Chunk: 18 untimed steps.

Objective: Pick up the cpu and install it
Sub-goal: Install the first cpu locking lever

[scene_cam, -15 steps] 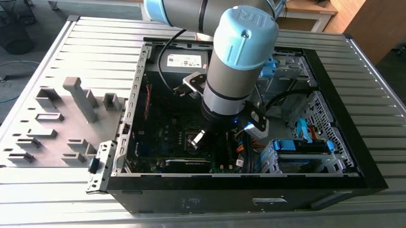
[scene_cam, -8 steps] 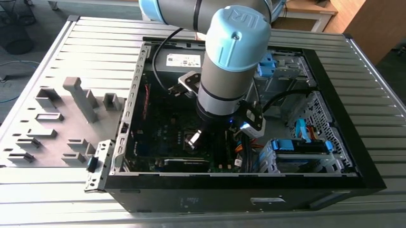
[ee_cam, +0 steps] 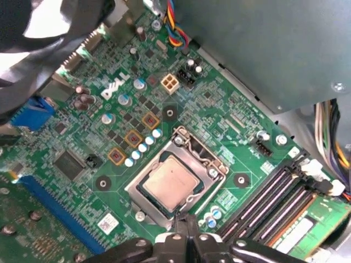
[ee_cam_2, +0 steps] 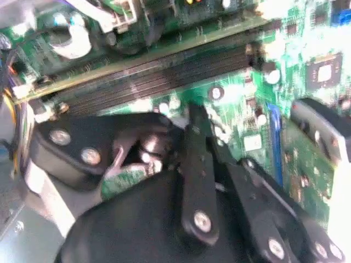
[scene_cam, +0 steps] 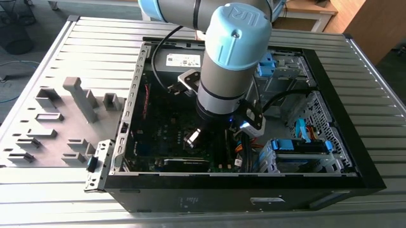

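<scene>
Hovering low inside the open computer case point(scene_cam: 209, 202), at the middle of the exterior view, the gripper point(ee_cam: 186, 220) has its fingers drawn together on nothing. Just beside the tips, the cpu point(ee_cam: 171, 183) lies flat on the motherboard point(ee_cam: 219, 123), seemingly seated square by the socket frame point(ee_cam: 215, 160)

One arm point(scene_cam: 231, 61), one open case point(scene_cam: 241, 194), both on the one worktop point(scene_cam: 95, 42). One tray point(scene_cam: 63, 126) alongside, carrying grey blocks point(scene_cam: 81, 97): nine or so, too bunched to call exactly. Now inside: one motherboard point(ee_cam: 219, 109), one power supply point(ee_cam: 263, 44). And there it is, one cpu point(ee_cam: 170, 183), in the only socket point(ee_cam: 216, 172). Three orange-rimmed squares point(ee_cam: 133, 138) in a row. One white four-hole plug point(ee_cam: 170, 83). One long blue slot point(ee_cam: 49, 203). Memory slots point(ee_cam: 269, 200): four, by my count.
</scene>
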Tool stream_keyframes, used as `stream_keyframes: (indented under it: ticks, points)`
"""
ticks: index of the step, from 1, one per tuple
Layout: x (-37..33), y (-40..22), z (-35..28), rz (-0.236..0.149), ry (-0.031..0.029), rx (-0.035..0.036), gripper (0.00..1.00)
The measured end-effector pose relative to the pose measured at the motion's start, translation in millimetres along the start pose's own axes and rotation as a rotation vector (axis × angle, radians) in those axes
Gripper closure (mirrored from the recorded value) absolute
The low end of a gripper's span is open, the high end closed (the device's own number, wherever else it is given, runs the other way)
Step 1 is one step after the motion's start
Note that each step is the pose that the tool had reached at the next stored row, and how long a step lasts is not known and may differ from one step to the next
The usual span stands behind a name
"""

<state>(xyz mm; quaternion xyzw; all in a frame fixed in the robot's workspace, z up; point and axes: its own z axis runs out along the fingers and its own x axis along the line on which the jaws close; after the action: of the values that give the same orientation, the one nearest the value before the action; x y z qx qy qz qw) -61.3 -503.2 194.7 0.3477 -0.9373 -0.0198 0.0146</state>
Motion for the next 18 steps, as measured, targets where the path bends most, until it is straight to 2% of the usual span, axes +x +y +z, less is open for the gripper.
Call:
stream_keyframes:
  ticks: [7, 13, 15, 18]
  points:
    - [5.0, -6.0, -1.0, 0.0, 0.0004, 0.0004, 0.89]
    - [5.2, -6.2, -0.9, -0.001, -0.0031, -0.0039, 0.89]
    - [5.2, -6.2, -2.8, -0.001, -0.0129, -0.0151, 0.89]
    - [5.3, -5.9, -8.1, -0.002, -0.0231, -0.027, 0.89]
